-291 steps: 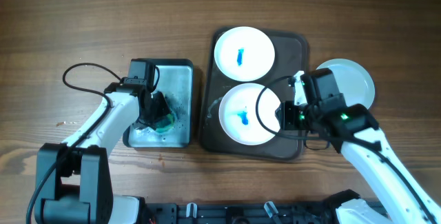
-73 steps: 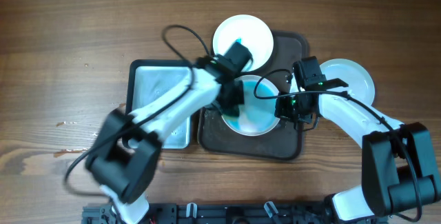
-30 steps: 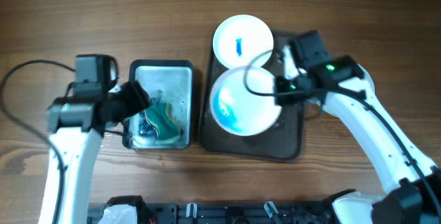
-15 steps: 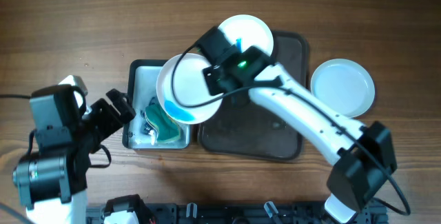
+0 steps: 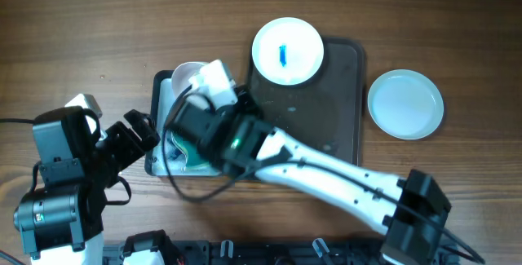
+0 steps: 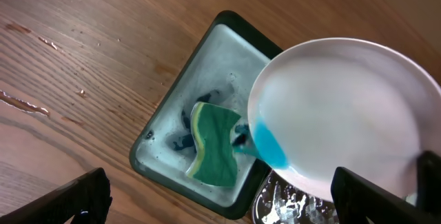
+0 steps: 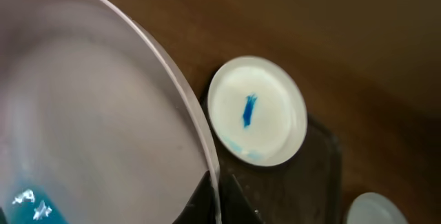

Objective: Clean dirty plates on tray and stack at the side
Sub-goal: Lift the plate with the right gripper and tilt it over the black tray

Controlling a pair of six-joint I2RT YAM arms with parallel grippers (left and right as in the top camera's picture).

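White round shallow plate (image 6: 344, 114), blue liquid (image 6: 270, 148) pooled at its low edge, seems pinched by your right gripper (image 7: 217, 200), its tips mostly cut off; your left gripper (image 5: 140, 137) gapes empty.

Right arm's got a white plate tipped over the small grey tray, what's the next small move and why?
Probably tip the round white plate slightly steeper: blue liquid pools at its low edge, above the pale grey tray holding the green sponge, so it should drain there.
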